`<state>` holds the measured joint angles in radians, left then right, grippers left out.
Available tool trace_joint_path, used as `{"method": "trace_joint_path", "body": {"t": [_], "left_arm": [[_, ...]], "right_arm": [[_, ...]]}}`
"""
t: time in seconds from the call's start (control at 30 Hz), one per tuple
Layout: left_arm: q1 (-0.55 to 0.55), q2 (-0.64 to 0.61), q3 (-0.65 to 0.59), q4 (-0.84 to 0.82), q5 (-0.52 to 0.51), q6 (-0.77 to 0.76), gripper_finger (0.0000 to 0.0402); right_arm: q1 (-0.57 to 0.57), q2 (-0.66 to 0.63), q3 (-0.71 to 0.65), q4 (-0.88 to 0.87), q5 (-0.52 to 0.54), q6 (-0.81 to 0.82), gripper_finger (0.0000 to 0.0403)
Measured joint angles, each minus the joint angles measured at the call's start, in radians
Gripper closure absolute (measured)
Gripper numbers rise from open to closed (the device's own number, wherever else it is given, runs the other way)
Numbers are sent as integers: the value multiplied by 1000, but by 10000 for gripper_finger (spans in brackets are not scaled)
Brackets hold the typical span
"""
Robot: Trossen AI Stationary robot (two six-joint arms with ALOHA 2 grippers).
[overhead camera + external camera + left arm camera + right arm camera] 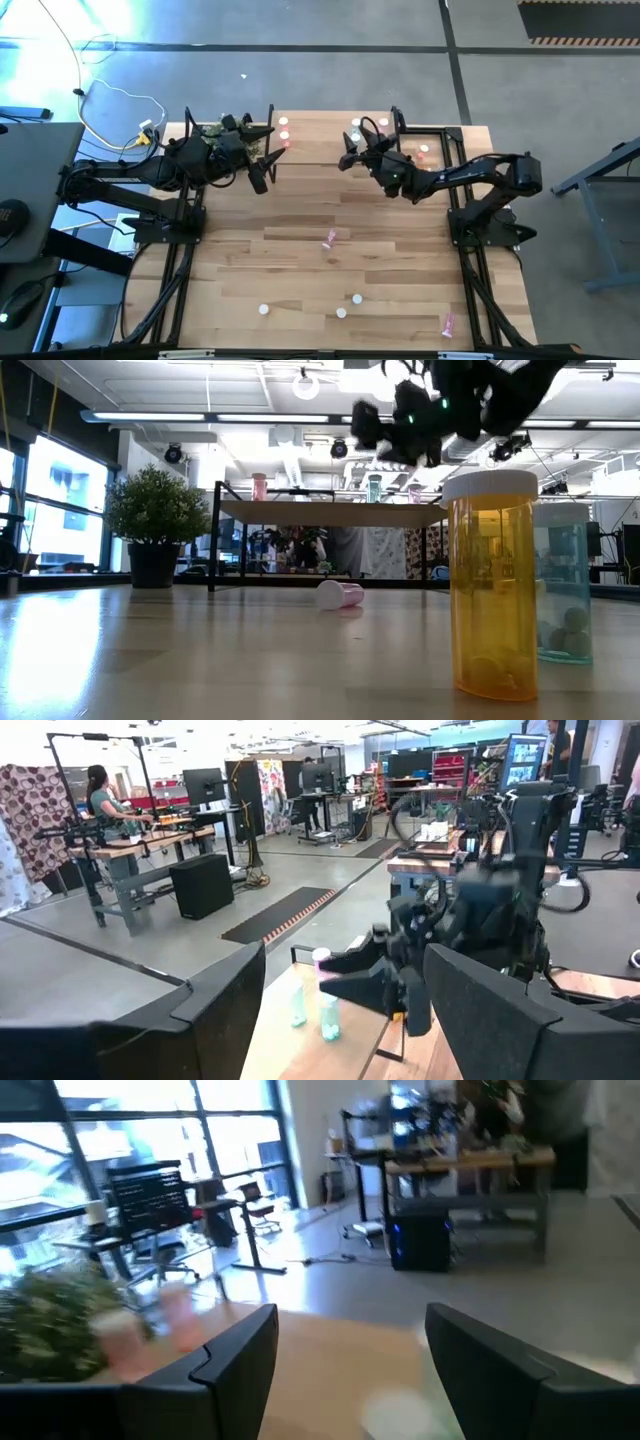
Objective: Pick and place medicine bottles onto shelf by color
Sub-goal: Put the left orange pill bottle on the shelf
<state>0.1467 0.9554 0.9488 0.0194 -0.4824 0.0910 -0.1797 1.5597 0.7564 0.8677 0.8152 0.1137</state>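
Note:
The shelf (320,150) stands along the table's far edge, with several medicine bottles upright on it: pink ones (285,128) toward its left, others (356,124) toward its right. My left gripper (268,155) hovers open above the shelf's left part, holding nothing. My right gripper (345,152) hovers open above the shelf's middle, facing the left one, also with nothing in it (350,1315). On the table a pink bottle (330,238) lies on its side. Near the front edge stand an orange bottle (492,585) and a teal bottle (565,585).
A potted plant (155,520) stands at the shelf's left end. Loose bottles (356,297) stand near the front edge, and another pink bottle (447,323) lies at the front right. The table's middle (300,215) is bare wood except for a pink bottle on its side. A person (100,795) sits far off in the room.

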Motion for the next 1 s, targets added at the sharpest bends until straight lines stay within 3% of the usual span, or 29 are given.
{"method": "trace_joint_path", "body": {"t": [0.2, 0.37, 0.67, 1.0], "left_arm": [[0, 0, 0, -22, 0, 17, 138], [-1, 0, 0, -89, 18, 15, 138], [-3, -2, 0, -180, 165, -10, 138], [-4, -8, 0, -194, 203, -68, 138]], "right_arm": [[29, -105, 135, -287, 9, -17, 157], [41, -211, 276, -690, 11, 123, 157], [45, -293, 537, -1358, -109, 381, 157], [34, -303, 818, -1784, -119, 518, 157]]}}
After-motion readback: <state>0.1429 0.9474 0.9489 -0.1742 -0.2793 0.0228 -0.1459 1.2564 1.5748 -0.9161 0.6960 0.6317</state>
